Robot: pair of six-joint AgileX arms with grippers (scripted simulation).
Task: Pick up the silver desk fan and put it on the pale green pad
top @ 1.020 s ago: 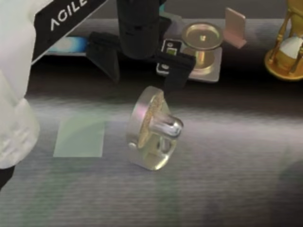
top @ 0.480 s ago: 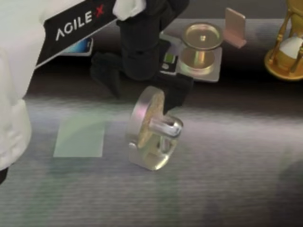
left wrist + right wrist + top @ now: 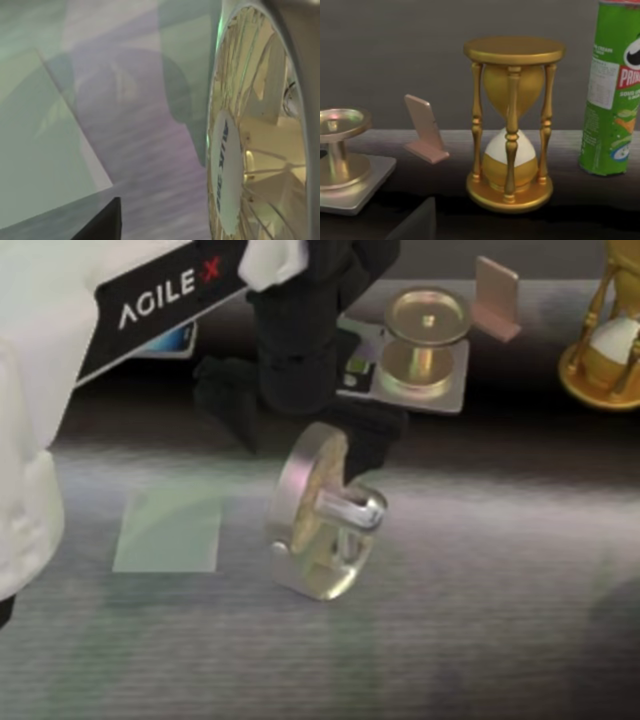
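Silver desk fan: near the table's mid, a bit toward the front edge; stands on its rounded base, grille ring edge-on w/ chrome hub pointing to the table's right side. In my left wrist view the grille fills one side, very close, w/ white hub label.
Pale green pad: flat on the table, left of the fan, near but apart from it; nothing on it. Wrist view shows two corners of it.
My left gripper: over the fan's top rim, just behind it, toward the back edge. Fingers spread wide, one dark finger on the pad side, the other on the hub side; gripping nothing, fan not clamped. Contact w/ the rim: can't tell.
My left arm: white, AGILEX lettering, comes in from the table's left-back corner.
Phone: blue screen, mostly hidden under my left arm, by the back edge.
Brass spool: two round flanges, upright on a grey square plate, back edge, behind the fan.
Pink stand: small, tilted, just right of the spool.
Golden hourglass: back-right corner, upright; white sand in lower bulb.
Green crisp can: upright beside the hourglass, only in right wrist view.
My right gripper: parked well short of the hourglass; whether its fingers are apart I can't tell.
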